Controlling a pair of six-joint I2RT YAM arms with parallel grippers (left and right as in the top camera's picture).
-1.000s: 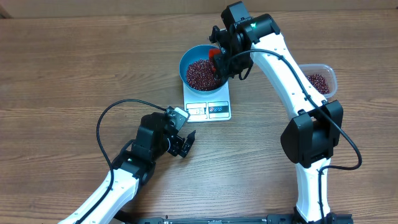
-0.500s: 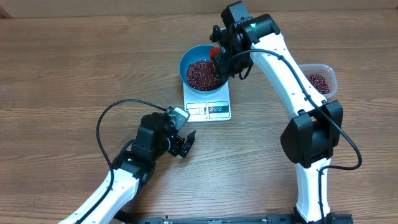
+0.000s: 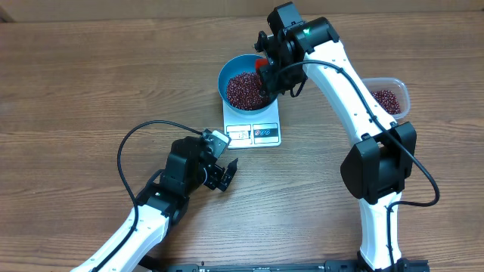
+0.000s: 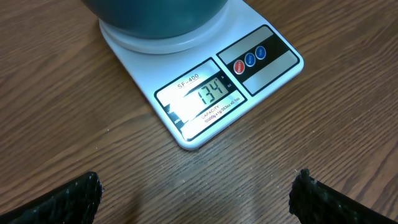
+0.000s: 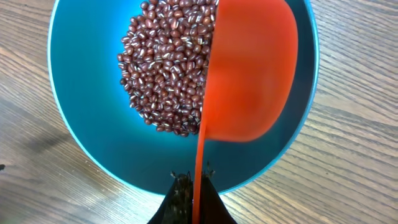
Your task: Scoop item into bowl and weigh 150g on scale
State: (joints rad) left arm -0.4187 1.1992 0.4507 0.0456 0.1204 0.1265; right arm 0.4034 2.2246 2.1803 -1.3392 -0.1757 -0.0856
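The teal bowl (image 3: 246, 83) sits on the white scale (image 3: 253, 125) and holds a heap of dark red beans (image 3: 243, 89). The scale's display (image 4: 210, 94) reads 134. My right gripper (image 5: 194, 180) is shut on the handle of an orange scoop (image 5: 249, 68), which is turned on its side over the right half of the bowl (image 5: 74, 112), beside the beans (image 5: 165, 68). My left gripper (image 4: 196, 196) stands wide open over bare table just in front of the scale (image 4: 205, 74), nothing between its fingers (image 4: 68, 196).
A clear plastic tub (image 3: 389, 97) with more beans stands at the right edge, behind the right arm's forearm. The left arm's black cable (image 3: 128, 151) loops over the table left of the scale.
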